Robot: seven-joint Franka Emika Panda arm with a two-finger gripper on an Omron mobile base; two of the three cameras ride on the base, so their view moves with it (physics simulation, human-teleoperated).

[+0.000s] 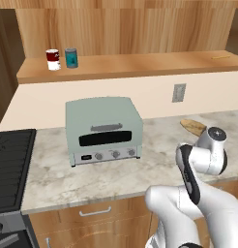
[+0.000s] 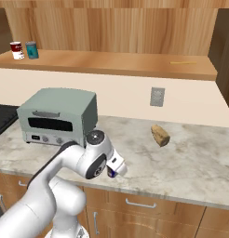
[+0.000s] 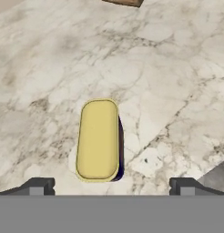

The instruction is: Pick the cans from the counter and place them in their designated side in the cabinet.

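Hand view looks down on the dark blue rectangular package (image 3: 99,140), its yellow top facing the camera, standing on the marbled counter (image 3: 177,82) between the gripper (image 3: 109,185)'s two spread fingertips (image 3: 38,185), which hang wide apart and grasp nothing. Left base view shows the teal can (image 1: 71,57) already on the cabinet (image 1: 140,65) shelf at its left end, just beside a red-and-white can (image 1: 53,59). A mint-green toaster oven (image 1: 103,130) sits on the counter below, with a brown bread piece (image 2: 160,135) lying to its right.
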